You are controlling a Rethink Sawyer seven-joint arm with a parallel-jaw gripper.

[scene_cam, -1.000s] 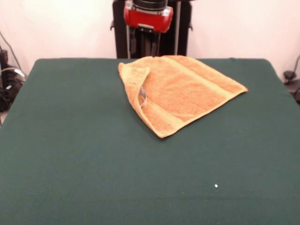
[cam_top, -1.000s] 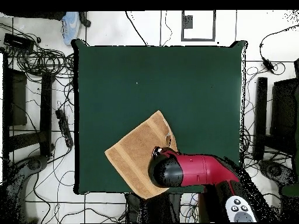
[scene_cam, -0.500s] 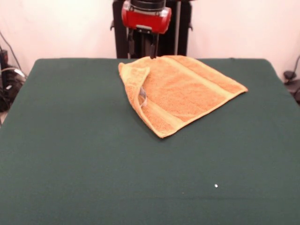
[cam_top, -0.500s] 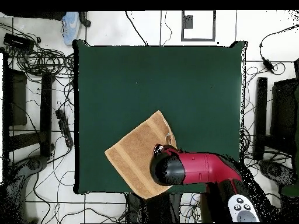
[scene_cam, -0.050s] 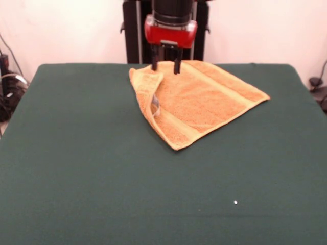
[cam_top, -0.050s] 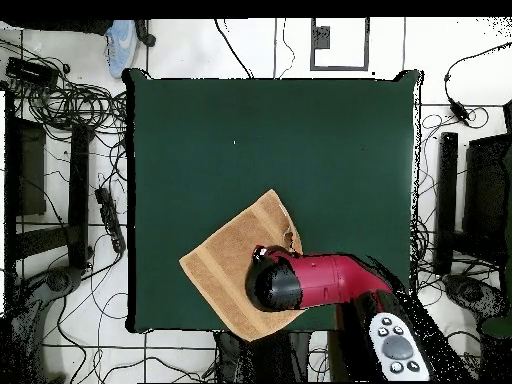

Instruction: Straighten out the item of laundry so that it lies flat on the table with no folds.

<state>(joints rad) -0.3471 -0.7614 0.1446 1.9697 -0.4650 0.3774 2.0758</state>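
Observation:
The item of laundry [scene_cam, -0.050s: 199, 99], an orange-yellow towel, lies at the far middle of the table [scene_cam, -0.050s: 76, 153]. Its left side is folded over onto itself, and a small white label [scene_cam, -0.050s: 155, 105] shows at that fold. My gripper [scene_cam, -0.050s: 165, 67] hangs open just above the towel's far edge, near the folded corner, with nothing between its two dark fingers [scene_cam, -0.050s: 154, 64]. From overhead, the towel [cam_top, -0.050s: 225, 265] sits as a diamond near the table's [cam_top, -0.050s: 270, 130] bottom edge. There the red arm [cam_top, -0.050s: 325, 282] covers the towel's right part and hides the gripper.
A tiny white speck [scene_cam, -0.050s: 235, 202] lies on the green cloth near the front. Tangled cables [cam_top, -0.050s: 70, 100] and black stands [cam_top, -0.050s: 445, 200] surround the table on the floor. A blue shoe [cam_top, -0.050s: 120, 45] lies beyond the top left corner.
The gripper has come down and shifted right in the front view, so its fingers now stand over the towel's far edge. Overhead, the arm's head has moved further over the towel. The towel has not moved.

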